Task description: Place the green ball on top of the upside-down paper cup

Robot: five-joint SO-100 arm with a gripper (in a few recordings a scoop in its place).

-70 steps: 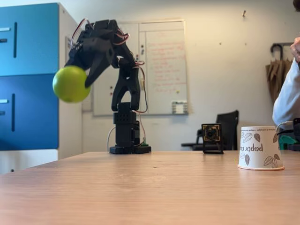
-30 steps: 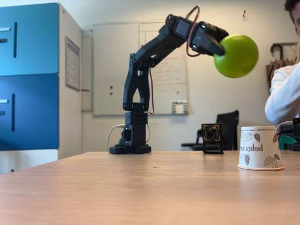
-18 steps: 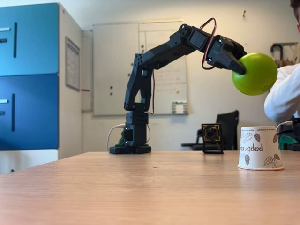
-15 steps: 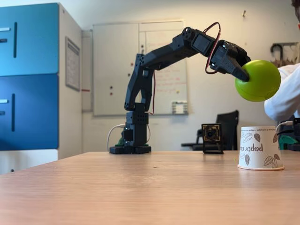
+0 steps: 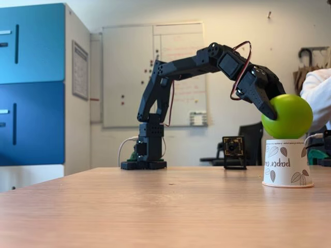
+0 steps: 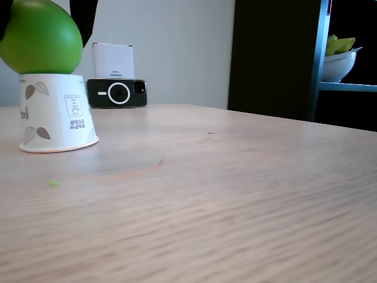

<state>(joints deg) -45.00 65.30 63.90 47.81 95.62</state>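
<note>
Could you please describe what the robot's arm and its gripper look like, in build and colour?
In a fixed view, the arm is matte black throughout, built of blocky segments joined at boxy servo housings on a square black base. A thin red cable loops in an arc over the wrist, and pale cables trail from the base. The gripper is black too, with tapering, pointed fingers.

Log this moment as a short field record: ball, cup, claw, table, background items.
ball: green ball resting on the cup's upturned base in both fixed views
cup: upside-down paper cup, wide rim on the table
claw: claw shut on the ball, reaching in from the left
table: wooden table
background: small camera behind the cup; phone propped on its side
</note>
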